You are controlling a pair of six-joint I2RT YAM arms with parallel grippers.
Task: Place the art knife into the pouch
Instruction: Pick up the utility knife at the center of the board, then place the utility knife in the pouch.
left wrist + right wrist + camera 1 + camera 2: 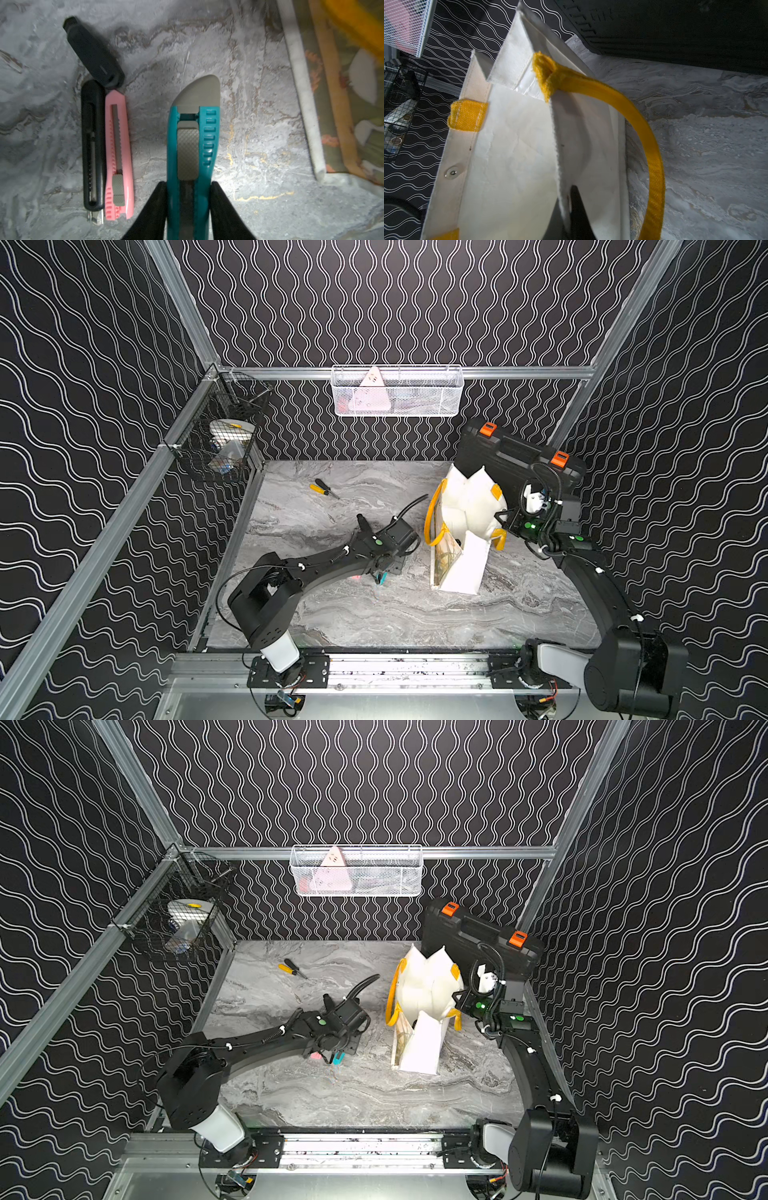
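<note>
The grey marble table (374, 614) carries the white cloth pouch with yellow handles (465, 510) right of the frame's centre, its rim pinched by the closed right gripper (566, 199). Left of it, the left gripper (379, 575) clamps the teal plastic art knife (193, 145).

We are looking down from high at the front, both top views sharing the whole desk (374, 614). Our left wrist view is hovering close over the desk; the right is crowding the pouch (519, 155).
</note>
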